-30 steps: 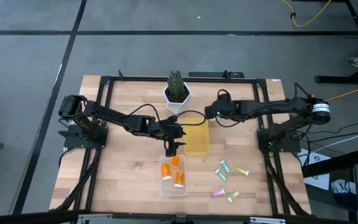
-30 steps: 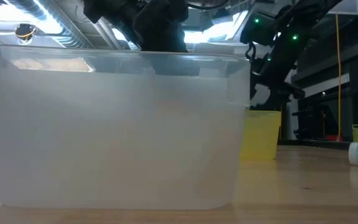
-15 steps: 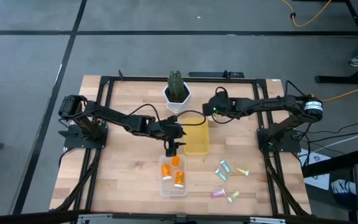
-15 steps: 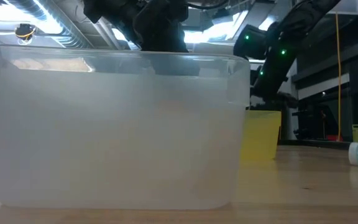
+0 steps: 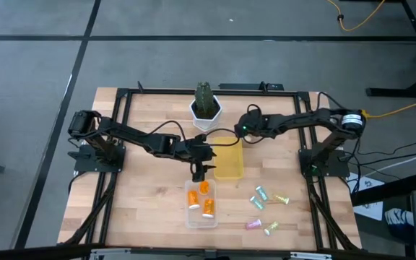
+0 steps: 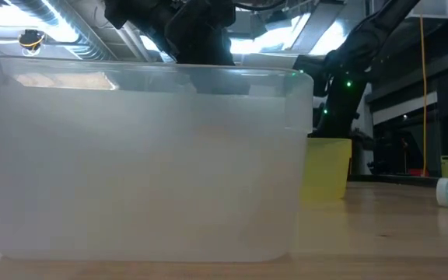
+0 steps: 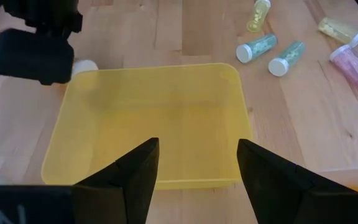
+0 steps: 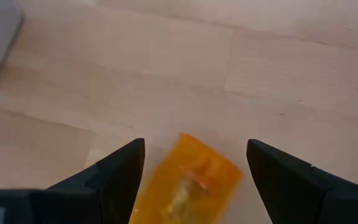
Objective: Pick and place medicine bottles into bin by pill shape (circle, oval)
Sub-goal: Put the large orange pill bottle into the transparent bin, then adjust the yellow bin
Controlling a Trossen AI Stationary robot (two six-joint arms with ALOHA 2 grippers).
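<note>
1. Nearest, on the right half of the surface (image 5: pixel 143 195), five pale medicine bottles (image 5: pixel 261 193), greenish and pink, lie on their sides in a loose group. They are not yet sorted.
2. Left of them stands the clear bin (image 5: pixel 201 217), which holds three orange bottles with white caps (image 5: pixel 209 206). That suggests one pill shape is being gathered here. In the low view its frosted wall (image 6: pixel 146 163) fills most of the picture.
3. Just beyond the clear bin hangs the left gripper (image 5: pixel 199 172). Its wrist view shows the fingers apart with nothing between them, looking across the yellow bin. It seems to be waiting, clear of the other arm.
4. The yellow bin (image 5: pixel 227 165) sits just beyond and slightly right of the clear bin and is empty, presumably kept for the other shape.
5. At the yellow bin's far side the right gripper (image 5: pixel 244 130) points down. Its wrist view shows the fingers spread wide, one on each side of an orange medicine bottle (image 8: pixel 188 180) lying on the bare wood. It does not look clamped, so the gripper is likely either lining up a grasp or has let go.
6. Farther back, a white pot with a green plant (image 5: pixel 205 108) stands at the far middle, outside the sorting.
7. The surface is pale wooden planking inside a black frame. Around it is a grey floor with dark lines and an orange cable (image 5: pixel 360 20) at the far right.
</note>
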